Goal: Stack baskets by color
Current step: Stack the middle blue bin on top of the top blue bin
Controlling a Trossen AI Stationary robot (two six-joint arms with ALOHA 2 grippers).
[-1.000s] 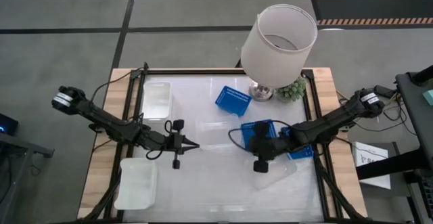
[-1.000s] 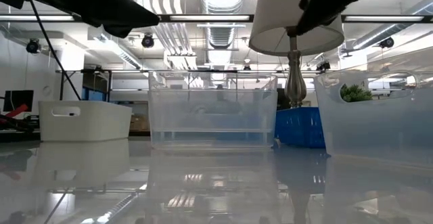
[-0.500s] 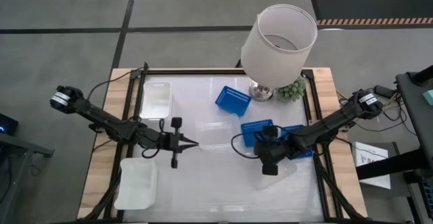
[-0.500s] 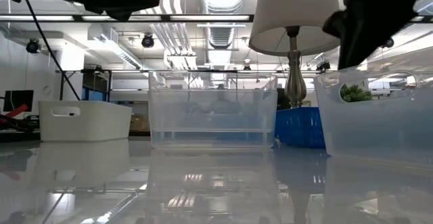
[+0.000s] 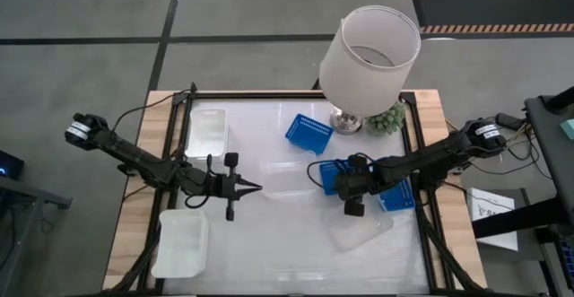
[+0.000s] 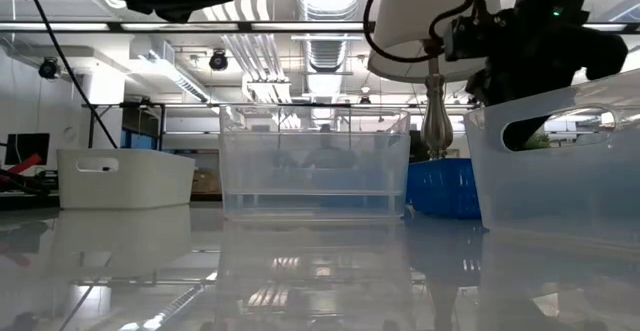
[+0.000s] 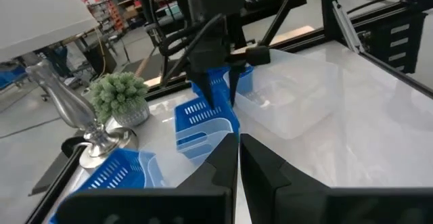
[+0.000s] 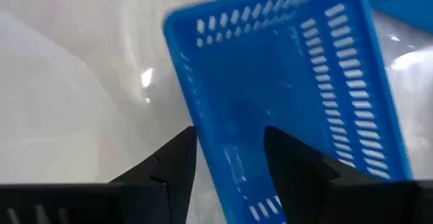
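On the left of the table [image 5: 269, 261], a white basket [image 5: 182, 243] is seen near the front edge, and another white basket [image 5: 208, 132] farther back. The left gripper [image 5: 256, 187] is held above the middle, its fingers shut together on nothing. A clear basket [image 5: 287, 177] lies beside it. A blue basket [image 5: 309, 133] sits near the lamp [image 5: 368, 56]. The right gripper [image 5: 336, 182] is held with its fingers spread apart over a second blue basket [image 8: 298, 88]. A third blue basket [image 5: 398, 198] and another clear basket [image 5: 360, 230] are seen close by.
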